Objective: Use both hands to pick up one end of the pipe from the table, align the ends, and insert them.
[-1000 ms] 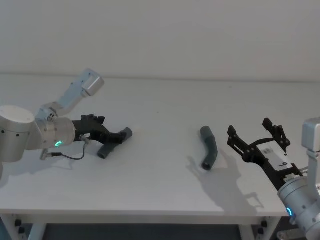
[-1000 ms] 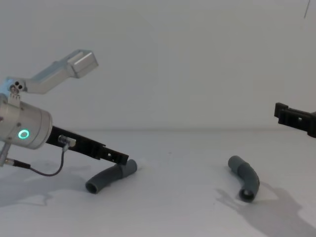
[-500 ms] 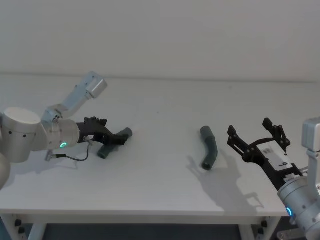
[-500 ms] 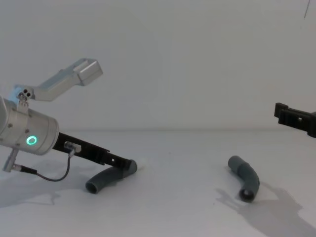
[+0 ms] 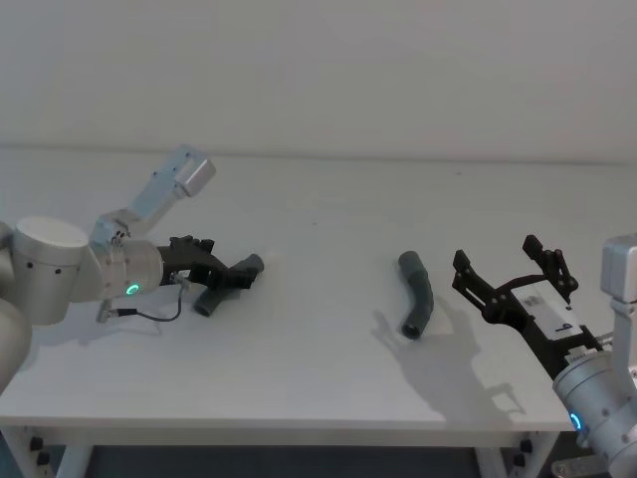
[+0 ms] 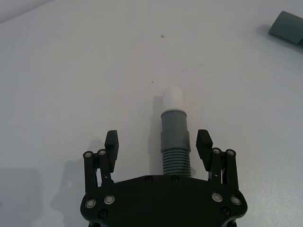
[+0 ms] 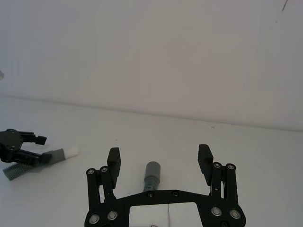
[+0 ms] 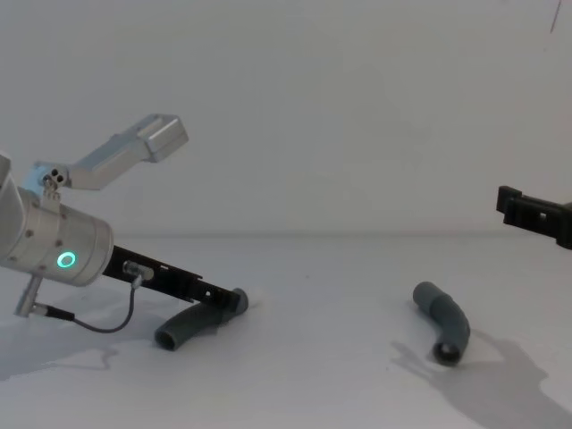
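At 9 o'clock on the table (image 5: 318, 388) the left gripper (image 5: 231, 276) is hovering, jaws wide, around the left pipe piece (image 6: 176, 158), probably light and bendy and best squeezed at its smooth cuff (image 6: 174, 124), while the right gripper (image 5: 496, 254) is hanging wide open near the right pipe piece (image 5: 419, 294) at 3 o'clock.

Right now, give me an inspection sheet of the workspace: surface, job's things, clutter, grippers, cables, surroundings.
Surface: white table, flat.
Job's things: spigot piece lying on the table at the left, spigot pointing away from the gripper; plain piece lying free at the right; the two apart, not joined.
Clutter: nothing seen.
Grippers: left gripper open, low, straddling the spigot piece's cuff with gaps either side; right gripper open, raised, short of the plain piece.
Cables: thin dark cable looping from the left wrist, near the table.
Surroundings: plain white wall.
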